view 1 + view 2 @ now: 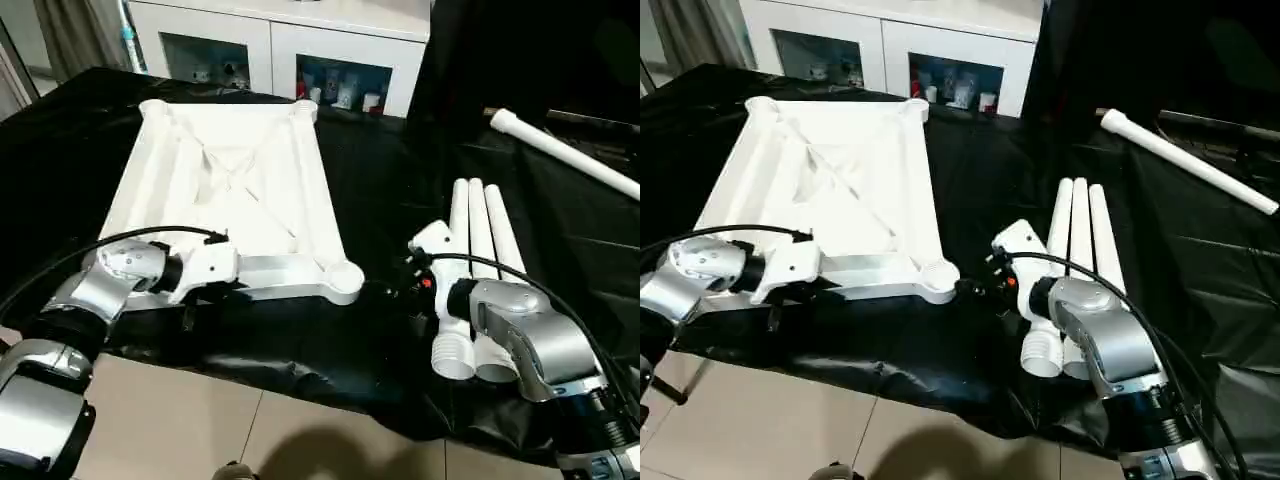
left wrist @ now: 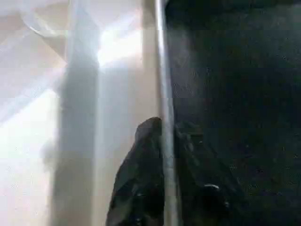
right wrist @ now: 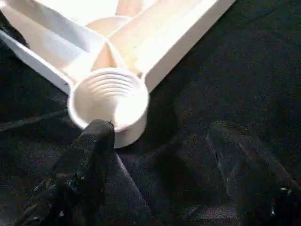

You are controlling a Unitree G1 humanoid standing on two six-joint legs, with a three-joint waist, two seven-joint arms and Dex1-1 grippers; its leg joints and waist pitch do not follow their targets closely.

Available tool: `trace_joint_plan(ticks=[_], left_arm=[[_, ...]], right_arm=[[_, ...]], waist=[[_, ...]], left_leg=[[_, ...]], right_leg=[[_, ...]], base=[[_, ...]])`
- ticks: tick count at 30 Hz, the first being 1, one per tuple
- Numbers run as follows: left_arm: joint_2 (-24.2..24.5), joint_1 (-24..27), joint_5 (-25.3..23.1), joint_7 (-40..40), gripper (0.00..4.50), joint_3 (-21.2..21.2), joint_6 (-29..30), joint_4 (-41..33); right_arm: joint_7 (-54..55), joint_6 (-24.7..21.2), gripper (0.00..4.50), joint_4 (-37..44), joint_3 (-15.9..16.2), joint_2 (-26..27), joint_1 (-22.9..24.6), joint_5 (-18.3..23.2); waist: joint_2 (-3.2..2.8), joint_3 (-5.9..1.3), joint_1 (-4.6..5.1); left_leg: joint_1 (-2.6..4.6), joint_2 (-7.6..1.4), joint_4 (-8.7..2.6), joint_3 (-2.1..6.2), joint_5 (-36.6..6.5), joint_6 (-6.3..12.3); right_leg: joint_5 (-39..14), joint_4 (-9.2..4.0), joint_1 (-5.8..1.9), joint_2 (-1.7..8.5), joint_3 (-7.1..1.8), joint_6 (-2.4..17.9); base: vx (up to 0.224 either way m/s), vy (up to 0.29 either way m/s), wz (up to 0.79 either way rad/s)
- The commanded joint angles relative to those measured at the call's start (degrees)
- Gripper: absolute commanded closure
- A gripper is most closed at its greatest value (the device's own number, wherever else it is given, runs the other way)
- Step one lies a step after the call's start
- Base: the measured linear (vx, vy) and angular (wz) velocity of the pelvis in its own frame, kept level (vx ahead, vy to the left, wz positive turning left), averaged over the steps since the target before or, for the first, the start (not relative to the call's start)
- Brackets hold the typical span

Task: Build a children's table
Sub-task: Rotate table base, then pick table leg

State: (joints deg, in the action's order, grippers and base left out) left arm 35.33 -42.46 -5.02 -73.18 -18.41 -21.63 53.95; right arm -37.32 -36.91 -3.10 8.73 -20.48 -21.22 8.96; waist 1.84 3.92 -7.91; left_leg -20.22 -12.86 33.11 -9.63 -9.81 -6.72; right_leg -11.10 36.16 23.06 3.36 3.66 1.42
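The children's table top [image 1: 230, 180] lies upside down on black cloth, ribbed underside up, with round sockets at its corners. My left gripper [image 2: 168, 126] sits at the top's near rim, one black finger [image 2: 138, 183] on each side of the thin edge, shut on it. My right gripper [image 3: 160, 127] hovers open just right of the near right corner socket [image 3: 110, 96], with only cloth between its fingers [image 3: 89, 155]. Three white legs [image 1: 480, 230] lie side by side under my right forearm, threaded ends toward me. A fourth leg [image 1: 560, 150] lies at an angle at the far right.
The black cloth [image 1: 300, 350] ends close in front of me, and tiled floor [image 1: 200, 420] shows below it. A white cabinet [image 1: 280, 40] with glass doors stands behind the table top. Dark covered shapes rise at the back right.
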Motion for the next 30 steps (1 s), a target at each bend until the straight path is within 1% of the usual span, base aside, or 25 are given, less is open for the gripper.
trace_joint_plan(ticks=[1, 2, 5, 7, 8, 9, 10, 11, 12, 13, 14, 15, 16, 17, 18, 20, 21, 22, 23, 24, 25, 27, 28, 29, 30], left_arm=[[1.2, -1.8, 2.3, -1.4, 3.67, 2.2, 0.0, -2.1], [1.7, -1.7, 2.8, -1.6, 3.56, 2.7, -0.1, -2.8], [3.5, -1.2, 4.8, -3.5, 3.36, 4.4, 0.0, -4.9], [4.0, -0.9, 5.5, -3.4, 3.10, 5.1, 0.2, -5.7], [4.4, -0.6, 7.0, -3.0, 3.10, 6.6, 1.9, -7.4], [4.8, -0.1, 9.0, -1.6, 3.06, 8.8, 4.3, -9.9], [4.7, 0.2, 10.5, 2.4, 2.96, 11.7, 7.8, -12.7], [4.7, 0.2, 10.5, 2.4, 2.80, 11.7, 7.8, -12.7], [4.3, 0.8, 11.0, 5.3, 2.71, 13.3, 8.3, -14.3], [4.0, 1.3, 11.4, 7.2, 2.67, 14.4, 8.4, -15.5], [3.5, 2.1, 11.2, 10.6, 2.61, 15.5, 11.6, -17.5], [3.2, 2.6, 10.9, 12.8, 2.50, 16.1, 14.0, -18.8], [2.1, 3.4, 11.7, 15.2, 2.50, 17.3, 16.8, -20.7], [-0.6, 5.5, 13.9, 20.5, 2.26, 19.7, 22.9, -25.5], [-2.5, 7.3, 15.2, 23.8, 2.26, 21.1, 25.9, -29.2], [-5.5, 10.1, 16.6, 29.2, 2.18, 22.9, 32.3, -35.1], [-7.2, 11.5, 15.5, 32.9, 2.11, 23.7, 33.9, -37.7], [-8.5, 12.8, 14.7, 35.4, 2.11, 23.9, 35.0, -40.2], [-10.4, 15.4, 12.2, 38.6, 1.88, 23.5, 34.5, -43.9], [-11.0, 16.4, 11.3, 39.4, 1.82, 23.2, 33.7, -45.1], [-11.5, 17.5, 11.0, 40.1, 1.82, 22.6, 34.2, -46.9], [-14.3, 20.3, 13.1, 42.5, 1.67, 22.2, 37.2, -52.5], [-14.8, 20.8, 13.3, 43.0, 1.54, 22.1, 37.5, -53.4], [-17.7, 23.4, 14.3, 45.9, 1.54, 22.1, 38.8, -58.2], [-18.0, 23.7, 14.2, 46.3, 1.54, 22.1, 38.7, -58.8]], right_arm=[[0.4, -0.1, 1.06, -0.5, 0.1, 0.0, -0.7, -0.1], [0.6, -0.3, 1.06, -0.4, 0.2, 0.1, -0.7, -0.1], [1.9, -1.3, 1.06, -0.2, 0.2, 0.6, -0.8, -0.5], [2.6, -1.9, 1.06, -0.1, 0.2, 0.7, -0.9, -0.9], [4.3, -3.8, 1.06, 0.0, -0.1, 1.1, -1.4, -1.4], [6.8, -6.9, 1.06, 0.1, -1.1, 1.8, -2.4, -1.8], [10.2, -10.2, 1.06, 0.0, -3.5, 3.1, -4.1, -1.7], [10.2, -10.2, 1.06, 0.0, -3.5, 3.1, -4.1, -1.7], [12.5, -11.8, 1.06, -0.1, -5.6, 4.0, -5.1, -1.6], [14.1, -12.8, 1.06, -0.1, -7.0, 4.7, -5.6, -1.5], [15.6, -13.5, 0.79, 0.8, -8.1, 4.9, -5.9, -1.8], [16.4, -13.8, 0.72, 1.6, -8.6, 5.0, -5.9, -2.1], [17.4, -15.1, 0.72, 2.3, -9.2, 5.3, -6.0, -2.5], [19.5, -18.0, 0.66, 3.8, -10.5, 5.9, -6.2, -3.1], [20.5, -20.0, 0.66, 4.8, -11.1, 6.3, -6.5, -3.4], [22.0, -23.2, 0.34, 6.4, -12.1, 7.2, -6.9, -3.6], [22.8, -25.5, 0.26, 7.1, -12.7, 7.7, -7.3, -3.9], [23.8, -27.7, 0.26, 7.7, -13.2, 8.3, -7.7, -4.1], [25.0, -30.3, 0.09, 8.6, -13.7, 9.0, -8.1, -4.5], [25.2, -30.8, 0.03, 9.0, -13.7, 9.2, -8.1, -4.6], [26.0, -31.4, 0.03, 9.3, -14.0, 9.5, -8.2, -4.4], [28.0, -33.4, 0.00, 9.5, -15.7, 10.8, -8.8, -4.4], [28.2, -33.8, 0.00, 9.5, -16.0, 10.9, -8.9, -4.5], [29.3, -36.6, 0.00, 9.2, -17.7, 11.7, -9.3, -4.6], [29.3, -37.0, 0.00, 9.2, -17.8, 11.7, -9.2, -4.6]], waist=[[-0.40, -4.55, 0.09], [-0.24, -4.50, 0.09], [-0.47, -4.42, -0.03], [-0.41, -4.32, 0.07], [-0.43, -4.35, 0.01], [-0.60, -4.39, 0.12], [-0.58, -4.37, 0.28], [-0.57, -4.35, 0.38], [-0.38, -4.36, 0.43], [-0.37, -4.29, 0.31], [-0.02, -4.24, 0.39], [-0.11, -4.29, 0.25], [-0.19, -4.26, 0.26], [0.17, -4.35, 0.37], [0.25, -4.44, 0.59], [0.19, -4.47, 0.40], [0.31, -4.54, 0.51], [0.33, -4.51, 0.63], [0.70, -4.40, 1.02], [0.81, -4.35, 1.17], [0.75, -4.38, 1.36], [0.77, -4.22, 1.66], [0.94, -4.21, 1.84], [0.95, -4.19, 1.89], [1.03, -4.08, 2.03]], left_leg=[[0.45, -0.38, -3.32, -0.29, -8.7, -1.95], [0.44, -0.37, -3.35, -0.33, -8.8, -1.89], [0.56, -0.41, -3.43, -0.29, -9.5, -2.14], [0.52, -0.40, -3.51, -0.26, -10.1, -2.57], [0.59, -0.43, -3.52, -0.25, -10.1, -2.66], [0.60, -0.44, -3.52, -0.24, -9.8, -3.01], [0.63, -0.43, -3.52, -0.24, -9.7, -3.40], [0.64, -0.45, -3.56, -0.20, -9.7, -3.54], [0.59, -0.40, -3.46, -0.21, -9.9, -3.67], [0.71, -0.34, -3.44, -0.26, -10.0, -3.68], [0.68, -0.35, -3.46, -0.33, -10.0, -3.73], [0.71, -0.33, -3.39, -0.34, -9.4, -3.70], [0.64, -0.33, -3.39, -0.35, -9.2, -3.70], [0.49, -0.27, -3.40, -0.39, -8.3, -3.65], [0.52, -0.56, -3.31, -0.32, -7.3, -3.77], [0.32, -0.24, -3.17, -0.40, -6.8, -3.07], [0.22, -0.20, -3.15, -0.38, -6.8, -3.09], [0.28, -0.28, -3.20, -0.36, -6.9, -3.11], [0.28, -0.34, -3.31, -0.23, -7.1, -3.08], [0.27, -0.21, -3.30, -0.29, -7.3, -3.04], [0.29, -0.13, -3.28, -0.29, -7.4, -3.11], [0.36, 0.00, -3.32, -0.31, -8.2, -3.23], [0.39, -0.04, -3.29, -0.32, -8.4, -3.27], [0.55, -0.08, -3.23, -0.40, -8.8, -3.28], [0.24, -0.07, -3.27, -0.31, -8.8, -3.25]], right_leg=[[-6.0, -3.60, -3.24, 4.46, -3.00, 9.1], [-6.3, -3.66, -3.23, 4.46, -2.99, 9.1], [-8.2, -3.76, -3.07, 4.56, -3.01, 8.8], [-9.1, -3.80, -3.06, 4.46, -2.97, 8.5], [-9.2, -3.76, -3.03, 4.51, -2.97, 8.5], [-8.8, -3.54, -2.96, 4.39, -2.97, 8.8], [-8.2, -3.33, -2.96, 4.33, -2.95, 9.2], [-8.2, -3.28, -2.94, 4.30, -2.93, 9.4], [-8.8, -3.35, -2.93, 4.38, -2.96, 9.3], [-9.8, -3.58, -2.83, 4.38, -3.00, 8.8], [-10.0, -3.53, -2.83, 4.31, -3.03, 8.6], [-9.9, -3.48, -2.81, 4.33, -3.04, 8.1], [-9.7, -3.46, -2.84, 4.30, -3.07, 7.9], [-8.9, -3.26, -3.03, 4.16, -3.05, 7.6], [-6.1, -2.79, -3.04, 4.14, -2.99, 8.8], [-6.2, -3.02, -3.06, 4.14, -2.99, 9.0], [-6.0, -2.96, -3.23, 3.99, -3.01, 8.5], [-5.8, -3.03, -3.19, 3.89, -3.01, 8.2], [-6.1, -3.33, -3.32, 3.82, -2.98, 7.6], [-6.8, -3.45, -3.30, 3.81, -3.01, 7.2], [-8.1, -3.59, -3.30, 3.82, -3.09, 6.3], [-10.2, -3.93, -3.09, 3.72, -3.12, 5.3], [-10.6, -3.97, -3.07, 3.69, -3.09, 5.4], [-11.1, -3.97, -2.89, 3.66, -3.11, 5.4], [-11.1, -4.05, -3.07, 3.58, -3.05, 5.6]], base=[[0.000, 0.000, 0.00], [0.000, 0.000, 0.00], [0.000, 0.000, 0.00], [0.000, 0.000, 0.00], [0.000, 0.000, 0.00], [0.000, 0.000, 0.00], [0.000, 0.000, 0.00], [0.000, 0.000, 0.00], [0.000, 0.000, 0.00], [0.000, 0.000, 0.00], [0.000, 0.000, 0.00], [0.000, 0.000, 0.00], [0.000, 0.000, 0.00], [0.000, 0.000, 0.00], [0.000, 0.000, 0.00], [0.000, 0.000, 0.00], [0.000, 0.000, 0.00], [0.000, 0.000, 0.00], [0.000, 0.000, 0.00], [0.000, 0.000, 0.00], [0.000, 0.000, 0.00], [0.000, 0.000, 0.00], [0.000, 0.000, 0.00], [0.000, 0.000, 0.00], [0.000, 0.000, 0.00]])
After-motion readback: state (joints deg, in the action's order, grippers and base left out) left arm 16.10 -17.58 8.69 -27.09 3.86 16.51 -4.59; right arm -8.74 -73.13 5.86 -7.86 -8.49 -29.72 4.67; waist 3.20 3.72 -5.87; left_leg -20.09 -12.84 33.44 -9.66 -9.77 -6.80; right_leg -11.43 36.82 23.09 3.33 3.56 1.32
